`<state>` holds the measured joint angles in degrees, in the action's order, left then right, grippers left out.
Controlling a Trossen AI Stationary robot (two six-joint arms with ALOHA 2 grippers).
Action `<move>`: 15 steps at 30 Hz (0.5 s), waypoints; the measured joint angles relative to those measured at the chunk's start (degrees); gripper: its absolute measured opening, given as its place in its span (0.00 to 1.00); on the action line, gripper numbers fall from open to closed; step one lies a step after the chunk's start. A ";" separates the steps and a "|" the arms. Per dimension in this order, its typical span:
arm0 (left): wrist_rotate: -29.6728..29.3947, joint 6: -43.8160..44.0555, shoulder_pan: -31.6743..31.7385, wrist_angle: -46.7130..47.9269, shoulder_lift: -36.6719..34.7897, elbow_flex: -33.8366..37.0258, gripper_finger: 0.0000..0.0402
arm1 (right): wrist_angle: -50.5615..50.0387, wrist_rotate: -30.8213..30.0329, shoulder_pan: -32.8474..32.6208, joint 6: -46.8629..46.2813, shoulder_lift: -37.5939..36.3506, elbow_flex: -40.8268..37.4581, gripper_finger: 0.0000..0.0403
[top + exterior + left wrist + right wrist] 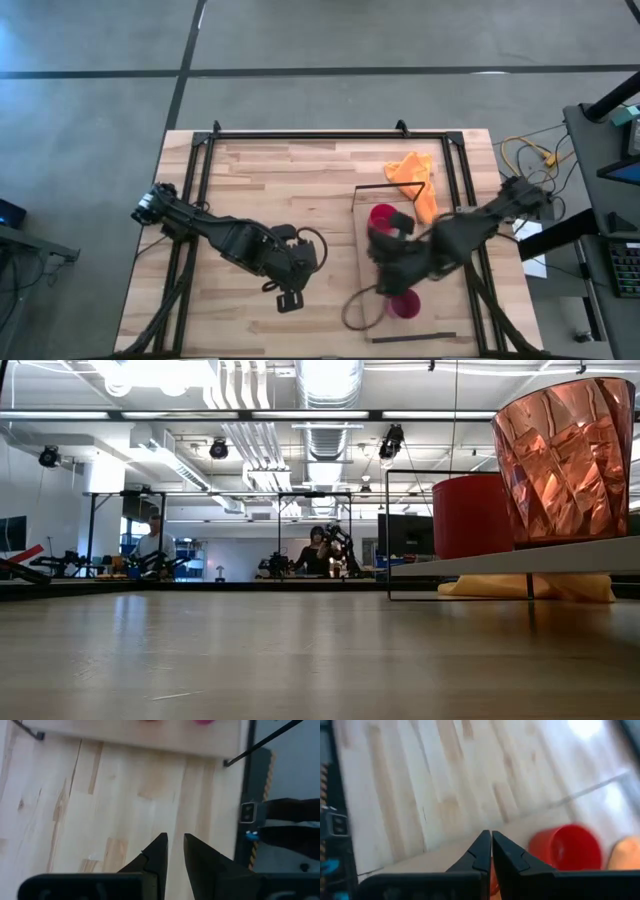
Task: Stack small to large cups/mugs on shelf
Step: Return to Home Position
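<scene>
The red mug (385,216) stands on the light-wood shelf (440,320), toward its far end; it also shows in the low view (470,515) and the right wrist view (565,847). The orange-red translucent cup (565,460) stands upright on the shelf board (500,563) next to the mug; my right arm hides it in the high view. The magenta cup (403,305) stands near the shelf's near end. My right gripper (491,842) is shut above the shelf beside the red mug (385,255). My left gripper (175,845) hovers over bare tabletop at the left (290,297), open by a narrow gap and empty.
An orange cloth (415,175) lies at the shelf's far end and partly under the board (530,588). A dark metal frame (300,135) runs round the tabletop. People sit in the room beyond the table (320,550). Bare wood (270,190) lies left of the shelf.
</scene>
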<state>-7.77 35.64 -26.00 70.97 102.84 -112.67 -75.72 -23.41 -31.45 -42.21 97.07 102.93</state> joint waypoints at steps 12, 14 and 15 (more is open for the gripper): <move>-10.26 0.00 -0.02 0.26 -9.56 -0.82 0.12 | -0.90 -10.32 -9.07 3.89 -14.77 -2.30 0.02; -12.58 0.02 0.00 0.07 -12.01 -0.58 0.12 | -0.88 -10.32 -10.12 3.88 -16.77 -4.23 0.02; -13.77 0.09 0.00 0.00 -13.01 -0.54 0.12 | -0.87 -10.32 -10.56 3.88 -17.73 -5.29 0.02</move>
<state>-21.54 35.73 -26.00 70.97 89.83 -113.21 -76.59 -33.74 -42.01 -38.32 79.35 97.64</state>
